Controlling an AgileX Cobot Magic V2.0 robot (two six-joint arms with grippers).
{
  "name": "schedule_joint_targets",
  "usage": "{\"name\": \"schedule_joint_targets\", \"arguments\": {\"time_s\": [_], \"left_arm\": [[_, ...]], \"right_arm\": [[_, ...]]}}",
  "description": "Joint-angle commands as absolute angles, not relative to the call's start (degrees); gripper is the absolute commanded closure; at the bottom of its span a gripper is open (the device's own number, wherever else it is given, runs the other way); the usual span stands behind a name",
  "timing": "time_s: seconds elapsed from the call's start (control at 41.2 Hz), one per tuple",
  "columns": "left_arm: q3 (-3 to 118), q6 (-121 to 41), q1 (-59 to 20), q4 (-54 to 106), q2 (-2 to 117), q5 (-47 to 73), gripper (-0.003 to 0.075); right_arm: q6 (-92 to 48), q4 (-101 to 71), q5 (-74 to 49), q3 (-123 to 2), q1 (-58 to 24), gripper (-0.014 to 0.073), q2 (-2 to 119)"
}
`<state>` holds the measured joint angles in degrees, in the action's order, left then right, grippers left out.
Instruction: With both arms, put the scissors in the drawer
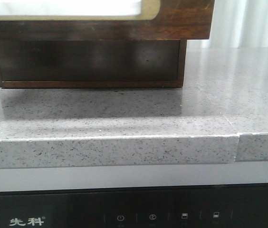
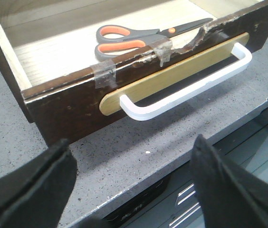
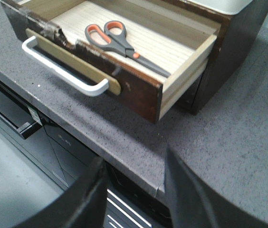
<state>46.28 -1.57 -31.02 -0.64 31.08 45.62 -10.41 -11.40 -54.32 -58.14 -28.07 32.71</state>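
1. Soft, even daylight fills the room; the front view is brightest at its top, where the white panel on the drawer blows out to glare.
2. The grey countertop carries a pale sheen and a dim reflection of the cabinet, with a dark shadowed recess beneath the drawer.
3. Both wrist views are fairly sharp at the scissors (orange reads cleanly), yet the black fingers loom blurred and featureless up close.
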Motion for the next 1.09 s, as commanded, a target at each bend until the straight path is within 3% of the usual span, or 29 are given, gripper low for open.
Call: {"name": "schedule_joint_targets", "arguments": {"time_s": [0.0, 0.315, 0.388, 0.509, 0.728, 0.849, 1.067], "left_arm": [[48.01, -0.98, -31.53, -0.60, 31.36, 40.84, 0.0230], [48.01, -0.98, -31.53, -0.60, 31.36, 40.74, 0.0230], [48.01, -0.98, -31.53, -0.50, 31.36, 40.74, 0.0249], [48.01, -0.98, -31.53, -0.50, 31.36, 40.74, 0.0362], [48.01, -0.98, -31.53, -0.50, 31.36, 40.74, 0.0636], [48.01, -0.98, -31.53, -0.50, 31.36, 40.62, 0.0740], [48.01, -0.98, -31.53, -0.50, 31.36, 40.62, 0.0741]], "right_arm": [[-10.49, -11.48, -49.30, -56.44, -28.08, 0.0270, 29.46], [-10.49, -11.48, -49.43, -54.66, -28.08, 0.0274, 26.84], [-10.49, -11.48, -49.49, -54.66, -28.08, 0.0308, 26.84], [-10.49, -11.48, -49.49, -54.66, -28.08, 0.0459, 26.84], [-10.49, -11.48, -49.49, -54.66, -28.08, 0.0704, 26.84], [-10.49, -11.48, -49.20, -54.66, -28.08, 0.0711, 26.84], [-10.49, -11.48, -48.98, -54.66, -28.08, 0.0711, 26.84]]}}
